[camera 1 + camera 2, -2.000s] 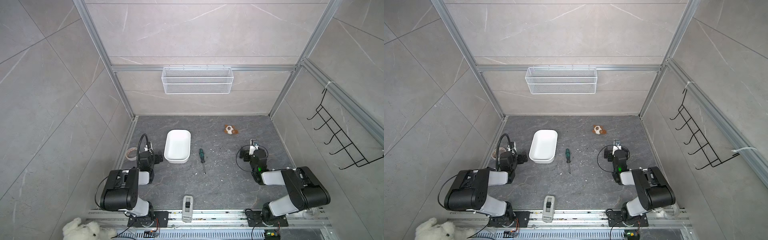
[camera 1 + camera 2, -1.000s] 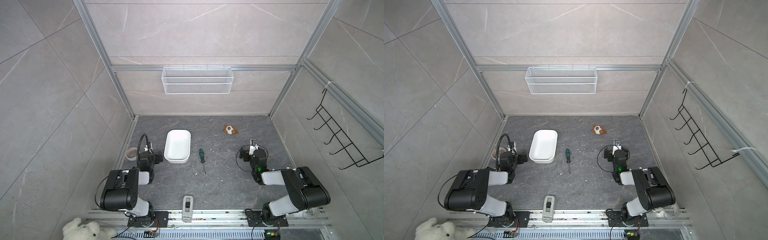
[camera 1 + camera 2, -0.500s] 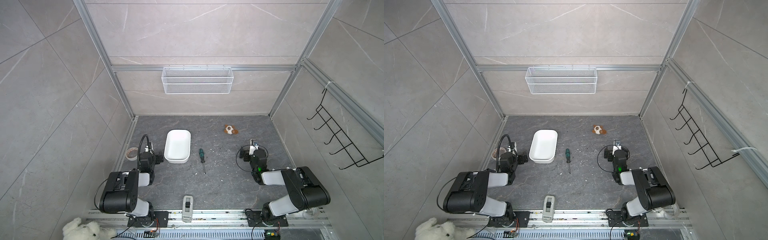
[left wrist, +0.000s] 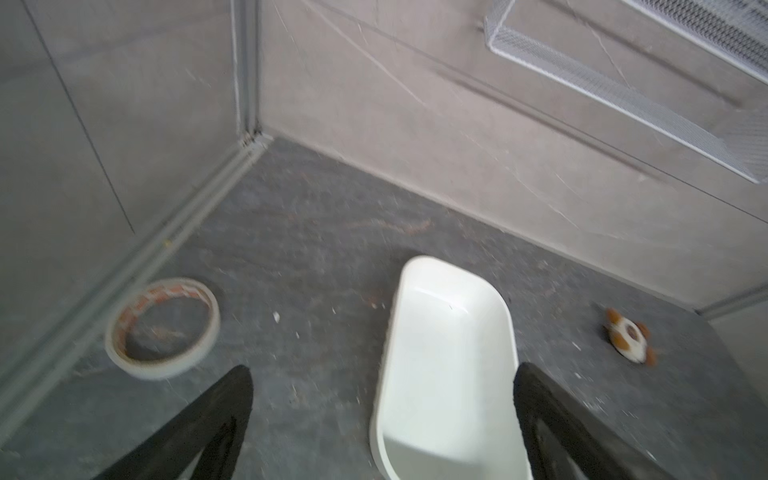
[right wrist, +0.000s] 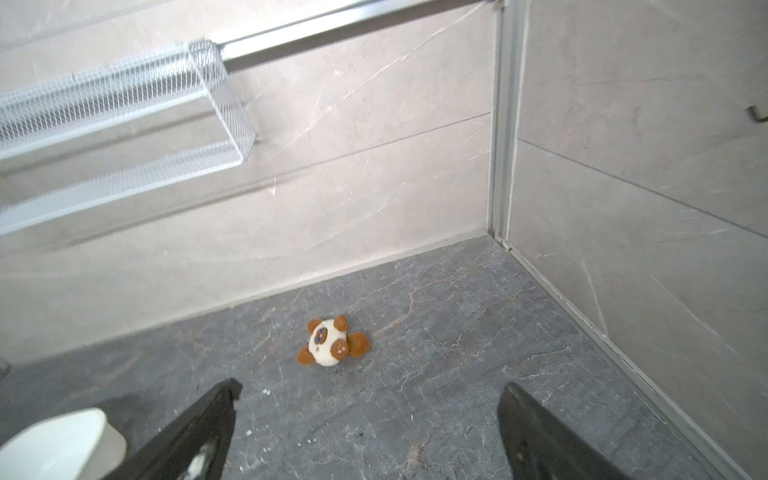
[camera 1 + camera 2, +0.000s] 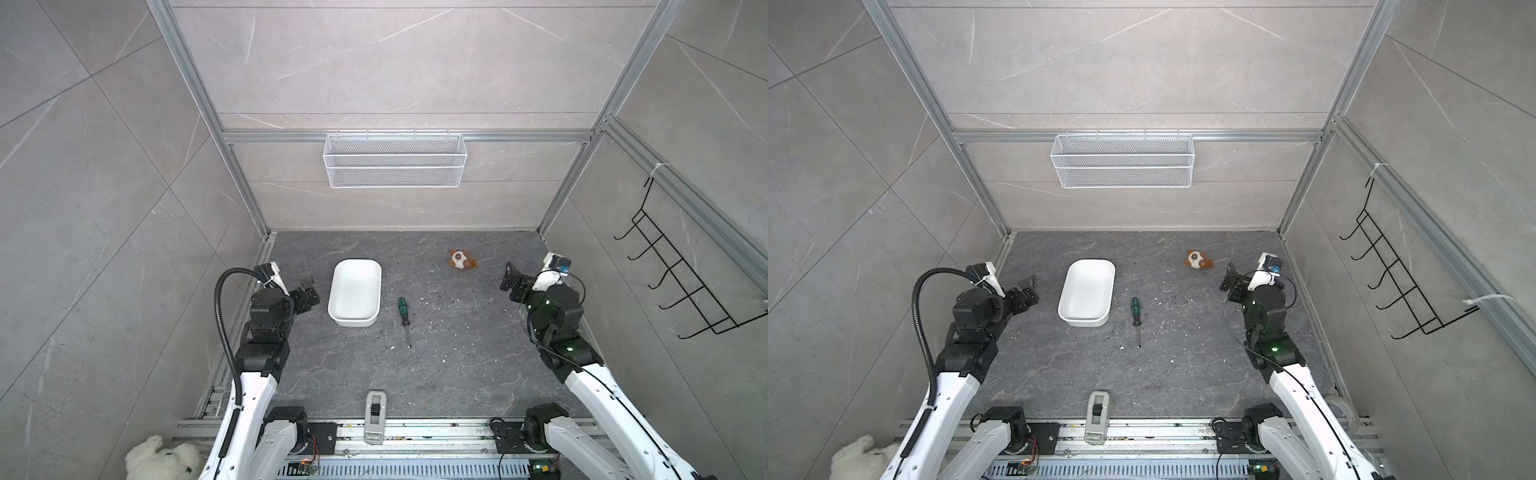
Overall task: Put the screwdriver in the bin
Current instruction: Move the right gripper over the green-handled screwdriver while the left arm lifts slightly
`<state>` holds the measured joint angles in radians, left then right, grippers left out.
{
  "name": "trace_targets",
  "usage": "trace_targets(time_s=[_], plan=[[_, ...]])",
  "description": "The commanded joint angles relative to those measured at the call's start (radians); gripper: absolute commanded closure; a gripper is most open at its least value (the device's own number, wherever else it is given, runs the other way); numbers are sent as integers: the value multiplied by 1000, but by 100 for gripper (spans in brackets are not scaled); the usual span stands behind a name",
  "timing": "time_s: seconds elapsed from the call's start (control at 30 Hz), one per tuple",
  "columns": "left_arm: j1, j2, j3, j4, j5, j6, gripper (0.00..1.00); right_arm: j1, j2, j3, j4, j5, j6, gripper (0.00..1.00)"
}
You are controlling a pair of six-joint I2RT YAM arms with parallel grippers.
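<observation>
The screwdriver (image 6: pixel 404 311) (image 6: pixel 1136 309), with a green-and-black handle and a thin shaft, lies on the dark floor just right of the bin, its tip toward the front. The bin (image 6: pixel 355 291) (image 6: pixel 1087 297) (image 4: pixel 449 365) (image 5: pixel 54 444) is a white empty tub. My left gripper (image 6: pixel 307 293) (image 6: pixel 1025 297) (image 4: pixel 382 374) hovers open just left of the bin, holding nothing. Far to the right of the screwdriver, near the right wall, my right gripper (image 6: pixel 513 282) (image 6: pixel 1231 284) (image 5: pixel 370 388) is open and empty too. Neither wrist view shows the screwdriver.
A small brown-and-white plush toy (image 6: pixel 461 259) (image 5: pixel 332 343) lies at the back right. A tape roll (image 4: pixel 162 328) sits by the left wall. A white wire mesh basket (image 6: pixel 395 160) hangs on the back wall and a black hook rack (image 6: pixel 685 282) on the right wall.
Both arms have lifted out of their folded pose, so the grippers stand higher above the floor. The screwdriver and the bin have not moved.
</observation>
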<state>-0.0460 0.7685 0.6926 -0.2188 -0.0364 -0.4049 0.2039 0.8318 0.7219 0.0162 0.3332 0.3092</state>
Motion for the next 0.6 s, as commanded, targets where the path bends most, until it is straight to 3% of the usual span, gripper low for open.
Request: trace_targets(time_s=[0.0,0.17,0.3,0.47,0.57], plan=[[-5,0,-35,-236,131,-161,0,1,73,84,-463,101,212,1],[-5,16,-23,-265,146,-158,0,-1,148,69,-496,-2,233,1],[-4,14,34,-332,145,-152,0,2,50,18,-460,45,282,1],[-4,15,125,-510,-76,-164,0,1,-15,36,-524,157,320,1],[-3,12,112,-582,-215,-269,0,2,19,93,-654,165,338,1]])
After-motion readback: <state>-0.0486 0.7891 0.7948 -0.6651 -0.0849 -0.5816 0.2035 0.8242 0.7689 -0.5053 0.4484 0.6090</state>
